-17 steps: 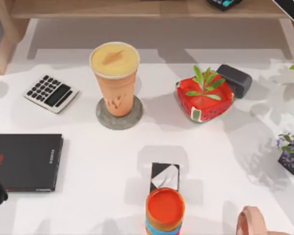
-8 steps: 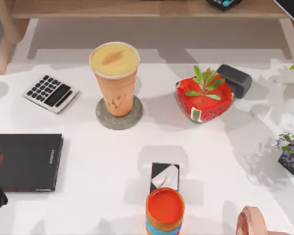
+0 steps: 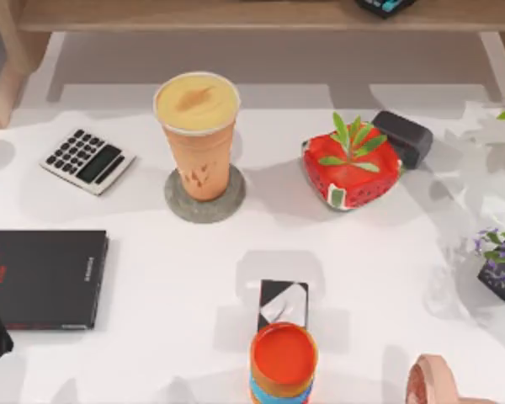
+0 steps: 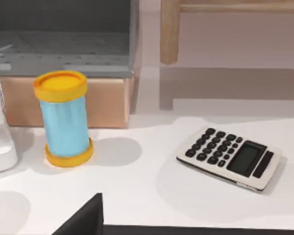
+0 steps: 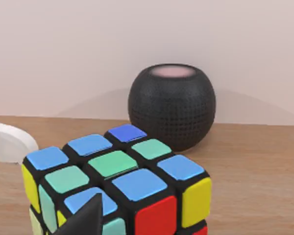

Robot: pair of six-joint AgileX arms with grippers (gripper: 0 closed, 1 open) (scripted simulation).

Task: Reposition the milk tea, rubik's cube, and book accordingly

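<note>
The milk tea (image 3: 197,135) stands on a grey coaster (image 3: 204,204). The right wrist view looks at the rubik's cube (image 5: 118,182) on a wooden surface, before a dark round speaker (image 5: 172,105). The right gripper's jaw state cannot be told; it should centre on the cube's flat sides and close squarely.

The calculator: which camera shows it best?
The left wrist view: the calculator lies close up there, keys and screen plain to see. The top view has the same calculator from above, whole but farther off, near the table's left side. The right wrist view faces a puzzle cube instead.
</note>
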